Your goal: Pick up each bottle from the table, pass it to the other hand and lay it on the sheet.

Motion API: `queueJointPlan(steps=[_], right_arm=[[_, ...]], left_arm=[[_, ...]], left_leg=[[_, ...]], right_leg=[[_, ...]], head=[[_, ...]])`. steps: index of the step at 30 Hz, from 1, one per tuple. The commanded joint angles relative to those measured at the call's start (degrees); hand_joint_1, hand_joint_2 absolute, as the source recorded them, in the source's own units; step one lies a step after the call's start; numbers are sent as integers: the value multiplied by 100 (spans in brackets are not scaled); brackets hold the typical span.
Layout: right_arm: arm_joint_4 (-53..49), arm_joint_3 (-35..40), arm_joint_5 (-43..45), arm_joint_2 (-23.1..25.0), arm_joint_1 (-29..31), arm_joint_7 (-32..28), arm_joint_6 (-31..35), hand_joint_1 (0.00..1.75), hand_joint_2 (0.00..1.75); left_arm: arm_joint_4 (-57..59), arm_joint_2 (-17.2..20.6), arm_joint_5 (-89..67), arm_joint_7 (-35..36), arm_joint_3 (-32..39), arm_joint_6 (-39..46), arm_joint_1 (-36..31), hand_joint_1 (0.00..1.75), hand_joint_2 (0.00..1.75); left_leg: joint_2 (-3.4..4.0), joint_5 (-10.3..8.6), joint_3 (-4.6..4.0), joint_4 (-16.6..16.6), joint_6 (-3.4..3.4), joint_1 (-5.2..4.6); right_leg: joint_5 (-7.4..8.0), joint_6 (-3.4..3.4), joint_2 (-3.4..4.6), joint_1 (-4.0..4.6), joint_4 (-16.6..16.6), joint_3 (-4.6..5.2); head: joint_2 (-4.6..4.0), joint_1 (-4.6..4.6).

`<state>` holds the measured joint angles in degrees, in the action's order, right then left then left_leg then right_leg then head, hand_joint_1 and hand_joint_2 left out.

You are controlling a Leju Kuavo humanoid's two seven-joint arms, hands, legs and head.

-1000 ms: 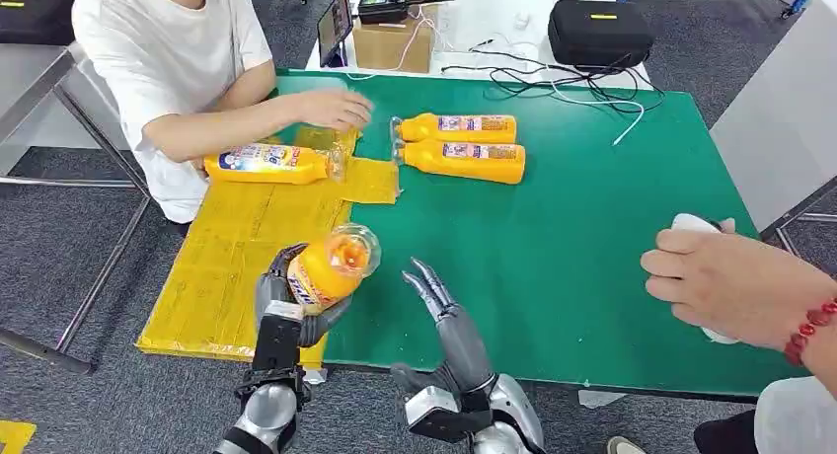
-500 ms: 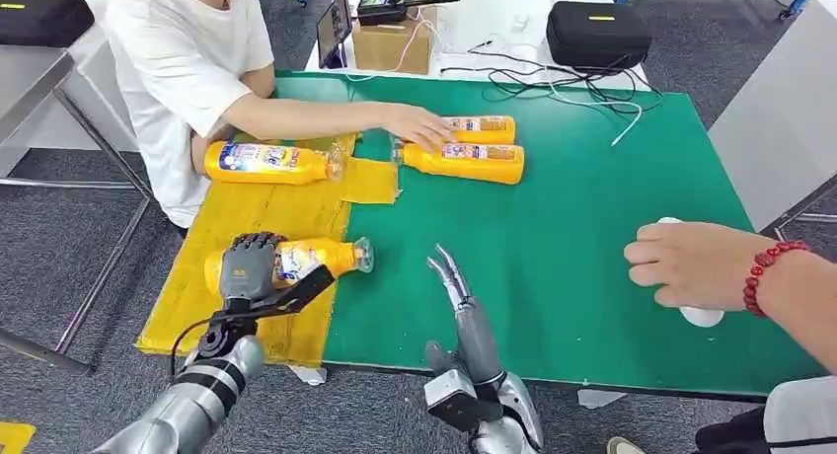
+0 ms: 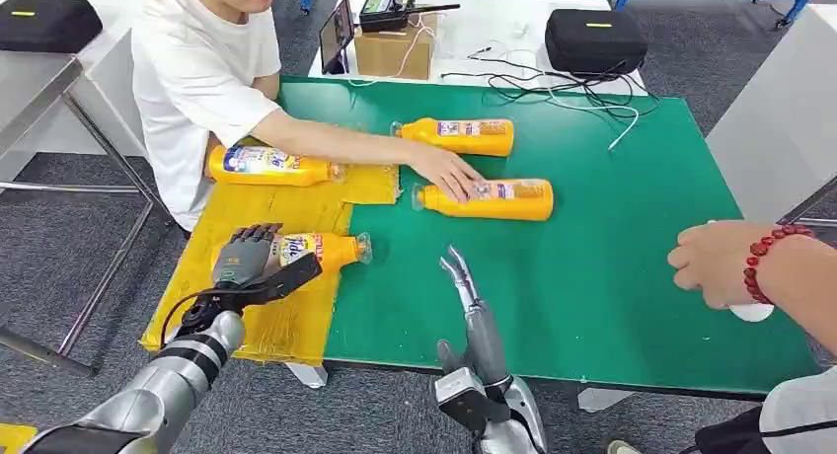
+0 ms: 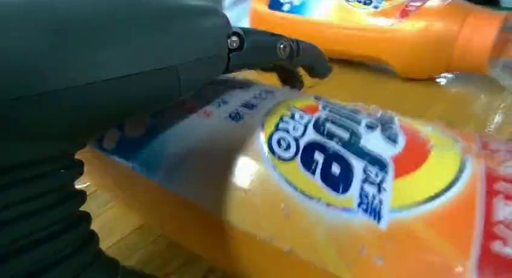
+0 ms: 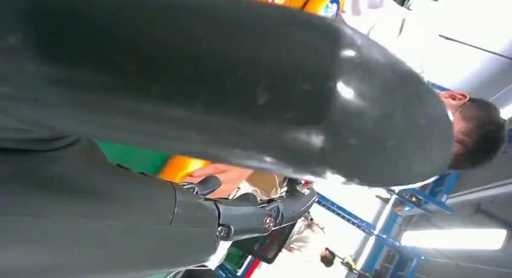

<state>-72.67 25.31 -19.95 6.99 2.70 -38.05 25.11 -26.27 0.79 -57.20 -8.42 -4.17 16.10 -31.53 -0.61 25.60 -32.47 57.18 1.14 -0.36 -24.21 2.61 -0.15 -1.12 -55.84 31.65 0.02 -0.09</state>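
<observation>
An orange bottle [image 3: 321, 249] [image 4: 338, 169] lies on its side on the yellow sheet [image 3: 247, 212], cap toward the green table. My left hand [image 3: 247, 262] [image 4: 121, 66] is letting go of its base end, fingers [image 4: 284, 51] open over the top and thumb along the near side. A second bottle [image 3: 271, 165] [image 4: 386, 30] lies at the sheet's far end. My right hand [image 3: 464, 286] [image 5: 181, 109] is open, fingers straight, over the table's near edge. A seated person's hand [image 3: 449, 170] rests on a third bottle [image 3: 498, 199] mid-table. Another bottle [image 3: 459, 135] lies behind it.
Another person's hand [image 3: 725, 262] with a red bead bracelet covers a white object [image 3: 752, 312] at the right of the green table [image 3: 612, 276]. Beyond its far edge stand a cardboard box [image 3: 393, 49], a black case [image 3: 595, 39] and loose cables [image 3: 553, 84].
My left hand has brought the bottle from upright in the air down flat onto the sheet. The seated person has slid one bottle toward the table's middle. My right hand stayed open.
</observation>
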Motion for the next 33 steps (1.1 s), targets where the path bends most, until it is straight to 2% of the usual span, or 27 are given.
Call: queueJointPlan(steps=[1, 2, 3, 5, 7, 8, 10, 11, 13, 14, 15, 19, 22, 25, 28, 29, 31, 33], right_arm=[[336, -277, 68, 66, 160, -115, -147, 0, 0], [354, -297, 84, 67, 182, -140, -160, 0, 0], [354, -301, 87, 64, 182, -145, -163, 0, 0], [347, -319, 97, 54, 171, -165, -171, 0, 0], [358, -305, 91, 43, 168, -182, -174, 0, 0], [369, -309, 88, 46, 160, -195, -159, 0, 0], [378, -311, 89, 47, 149, -195, -146, 0, 0], [368, -301, 81, 44, 138, -195, -132, 0, 0], [354, -272, 49, 35, 121, -195, -97, 0, 0], [333, -256, 49, 35, 97, -195, -101, 0, 0], [328, -242, 53, 33, 92, -195, -111, 0, 0], [383, -191, -10, 48, 95, -195, -51, 0, 0], [392, -177, -12, 51, 93, -195, -40, 0, 0], [379, -140, -64, 48, 84, -195, 141, 0, 0], [524, 63, -1007, -160, 157, -3, 1089, 0, 0], [524, 75, -1240, -231, 165, 96, 1294, 0, 175], [261, -593, -2531, -279, -60, 511, 1489, 0, 175], [227, -839, -3063, -546, -89, 1022, 1489, 0, 175]], left_arm=[[455, 35, 394, -108, -28, -1448, 253, 0, 0], [333, 15, 619, -423, 17, -1493, 293, 0, 0], [317, 6, 682, -479, 34, -1493, 296, 0, 0], [177, -55, 1067, -706, 148, -1636, 323, 0, 0], [11, -98, 1456, -994, 273, -1839, 395, 0, 0], [-144, -157, 1802, -1117, 363, -1865, 455, 0, 0], [-377, -270, 2116, -1206, 354, -1827, 534, 0, 0], [-564, -318, 2425, -1426, 324, -1890, 607, 0, 0], [-926, -417, 2810, -1587, 226, -1743, 736, 0, 0], [-1431, -517, 3107, -2032, 117, -1472, 913, 0, 0], [-1752, -542, 3246, -2024, -44, -1468, 1027, 0, 175], [-2842, -657, 3848, -2171, -297, -843, 1353, 0, 175], [-2981, -625, 3884, -2043, -377, -825, 1380, 0, 175], [-3518, -748, 4302, -2484, -365, -265, 1514, 0, 175], [-5220, -970, 4854, -2659, -553, 518, 2204, 0, 175], [-5673, -935, 4922, -2621, -713, 593, 2457, 0, 175], [-6726, -732, 6573, -1984, -1014, -568, 3116, 0, 175], [-7439, -536, 6481, -2212, -976, -664, 3735, 0, 175]], left_leg=[[15, -2, 14, -10, -7, 2], [17, -7, 5, -11, -12, 8], [-18, -3, 28, -10, -8, -3], [-39, -6, 1, -2, -11, 3], [-63, 56, 57, 14, -9, 3], [-50, 35, 11, 11, -14, 5], [-67, 26, 69, 8, 3, 2], [-59, 19, 54, 3, 0, 5], [-56, 31, 87, -8, 4, -6], [-45, 33, 83, -12, 3, -1], [-47, 35, 97, -4, 7, -5], [-44, 35, 54, 4, 6, -1], [-44, 36, 9, 11, 4, 2], [-29, 40, -2, 8, 4, 1], [-29, 47, -23, 18, 3, 9], [-24, 46, -30, 16, 7, 4], [-9, 50, -32, 14, 8, 4], [-5, 52, -32, 7, 10, -1]], right_leg=[[4, -3, 9, 2, 9, -12], [11, -9, 14, 8, 13, -7], [-7, 4, -16, -3, 6, -38], [-16, -12, -39, 3, 2, 37], [-82, -5, -68, 3, -12, -21], [-62, -13, -58, 6, -8, 27], [-71, -14, -75, 2, -6, -37], [-55, -6, -67, 6, 1, -18], [-53, 16, -61, -6, 9, -86], [-48, 11, -54, -1, 20, -103], [-48, 6, -61, -4, 10, -119], [-45, 5, -62, 0, 9, -71], [-48, 2, -63, 3, 3, -26], [-47, 8, -51, 2, 5, -10], [-52, 5, -51, 11, 2, 7], [-50, 11, -46, 5, 1, 17], [-51, 11, -29, 5, 3, 21], [-53, 14, -24, -1, 6, 21]], head=[[-2, -2], [-2, -4], [-2, -2], [-2, 0], [0, -2], [-2, -2], [-2, -2], [-2, -2], [-2, 0], [-2, 0], [-2, 0], [0, -2], [-2, 2], [-2, -2], [-2, -2], [-2, -2], [-2, -2], [-2, 0]])
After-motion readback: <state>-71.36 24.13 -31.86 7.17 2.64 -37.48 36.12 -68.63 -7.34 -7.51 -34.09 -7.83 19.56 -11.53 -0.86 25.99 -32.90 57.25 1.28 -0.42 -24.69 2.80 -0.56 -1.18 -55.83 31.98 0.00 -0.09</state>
